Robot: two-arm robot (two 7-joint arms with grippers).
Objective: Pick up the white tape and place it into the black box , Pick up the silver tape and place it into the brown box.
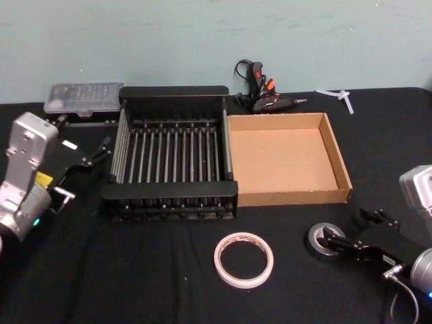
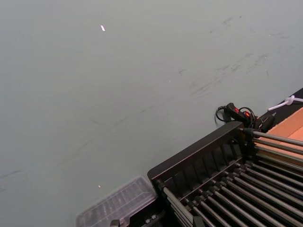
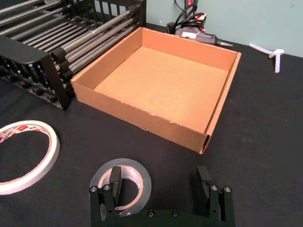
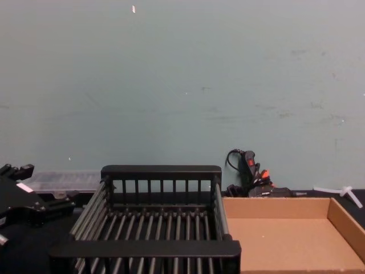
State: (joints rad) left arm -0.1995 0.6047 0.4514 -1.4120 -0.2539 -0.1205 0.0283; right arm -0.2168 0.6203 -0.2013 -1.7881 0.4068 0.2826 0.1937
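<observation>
At the lower right of the head view, the right gripper (image 3: 162, 187) stands wide open and holds nothing, one finger over the core of the silver tape (image 1: 321, 241); this thick, stiff roll looks best pinched through its wall. The white tape (image 1: 244, 259) lies flat at lower centre, thin and light, while the empty brown box (image 1: 341, 169) and black box (image 1: 172, 90) sit side by side farther up. At mid-left the left gripper (image 1: 104, 150) hangs beside the crate, and it is wide open.

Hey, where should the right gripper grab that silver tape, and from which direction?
Come straight down on the silver tape, since it lies flat: one finger in the core hole, one outside, pinching the wall. The right gripper is open, one finger already over the hole.
</observation>
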